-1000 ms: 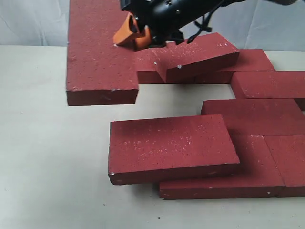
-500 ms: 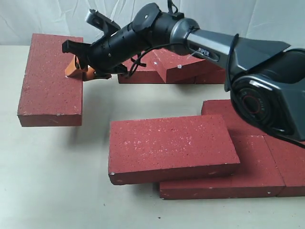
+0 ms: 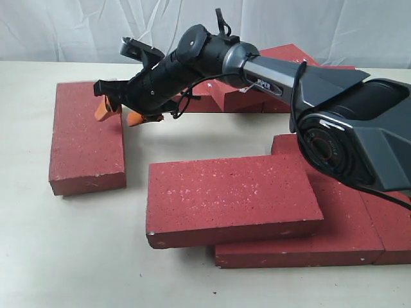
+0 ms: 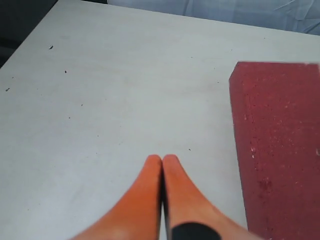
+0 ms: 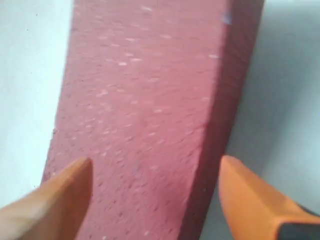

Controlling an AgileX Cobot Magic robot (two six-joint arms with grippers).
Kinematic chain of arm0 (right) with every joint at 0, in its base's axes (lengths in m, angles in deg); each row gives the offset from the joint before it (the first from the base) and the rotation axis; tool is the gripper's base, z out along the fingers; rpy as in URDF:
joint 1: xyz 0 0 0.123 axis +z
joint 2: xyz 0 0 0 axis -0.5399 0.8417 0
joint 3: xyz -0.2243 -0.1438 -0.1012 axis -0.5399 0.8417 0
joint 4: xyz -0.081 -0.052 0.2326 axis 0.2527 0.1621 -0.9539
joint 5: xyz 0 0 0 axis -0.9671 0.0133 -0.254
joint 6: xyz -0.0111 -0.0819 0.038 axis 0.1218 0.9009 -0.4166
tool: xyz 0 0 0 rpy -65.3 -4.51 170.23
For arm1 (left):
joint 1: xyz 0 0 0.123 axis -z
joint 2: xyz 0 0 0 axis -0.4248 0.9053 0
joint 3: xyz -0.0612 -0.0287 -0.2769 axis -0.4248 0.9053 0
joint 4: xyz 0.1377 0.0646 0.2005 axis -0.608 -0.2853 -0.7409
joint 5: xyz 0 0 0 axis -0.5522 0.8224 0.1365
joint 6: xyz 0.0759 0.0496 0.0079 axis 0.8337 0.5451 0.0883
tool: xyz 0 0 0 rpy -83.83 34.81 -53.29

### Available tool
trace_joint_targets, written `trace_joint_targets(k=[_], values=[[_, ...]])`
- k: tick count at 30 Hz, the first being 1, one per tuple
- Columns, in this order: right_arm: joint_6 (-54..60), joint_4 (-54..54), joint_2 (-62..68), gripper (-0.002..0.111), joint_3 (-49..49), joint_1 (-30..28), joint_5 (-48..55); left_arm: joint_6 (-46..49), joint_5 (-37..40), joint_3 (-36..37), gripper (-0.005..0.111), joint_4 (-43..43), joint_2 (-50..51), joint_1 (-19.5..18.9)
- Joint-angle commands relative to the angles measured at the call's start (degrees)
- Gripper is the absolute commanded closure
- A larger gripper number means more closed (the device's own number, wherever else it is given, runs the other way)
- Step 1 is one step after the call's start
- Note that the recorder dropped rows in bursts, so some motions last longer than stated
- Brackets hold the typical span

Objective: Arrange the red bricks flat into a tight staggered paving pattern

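Right gripper [image 3: 119, 115] spread, I hover across the far end of the brick [image 3: 87, 147] flat on the left, well apart from the other bricks [image 3: 234, 196]. If I lift off crooked, I could snag an edge and skew it.

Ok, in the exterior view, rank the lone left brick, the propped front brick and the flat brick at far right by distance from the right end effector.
1. Lone left brick: on the left, directly beneath the right end effector.
2. Propped front brick: centre front, leaning on the stack.
3. Far-right flat brick: bottom right corner.
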Motion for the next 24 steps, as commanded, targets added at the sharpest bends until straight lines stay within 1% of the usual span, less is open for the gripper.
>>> trace_joint_targets(k=[1,3,6,9,12,13,17,21,24], values=[[-0.2,0.5,-0.8,0.031,-0.5,-0.1,1.8,-0.1,-0.6,0.2,0.107,1.0,-0.5,-0.3],[-1.2,2.0,-1.8,0.035,-0.5,-0.5,3.0,-0.1,-0.7,0.2,0.107,1.0,-0.5,-0.3],[-1.4,3.8,-4.6,0.048,-0.5,-1.4,7.4,-0.1,-0.8,0.2,0.107,1.1,-0.5,0.1],[-0.7,7.8,-8.8,0.071,-0.5,-2.3,15.9,0.5,-0.9,0.2,0.107,1.0,-0.5,2.2],[0.2,16.9,-13.2,0.105,-0.5,-2.4,21.3,2.8,-0.3,0.2,0.107,1.0,-0.5,5.1],[-1.1,19.8,-14.6,0.108,-0.4,-2.4,22.7,2.9,-0.3,0.2,0.107,1.0,-0.5,6.1],[-2.1,27.0,-20.8,0.108,2.7,-2.4,22.7,3.1,-0.1,0.7,0.107,1.0,-0.5,10.4],[-3.0,35.6,-30.6,0.108,14.2,-2.4,22.7,5.9,-1.3,3.1,0.107,0.1,-0.5,14.1],[-2.9,40.1,-40.2,0.108,25.0,-2.4,22.7,5.9,-2.5,4.2,0.107,-0.2,-0.5,15.7]])
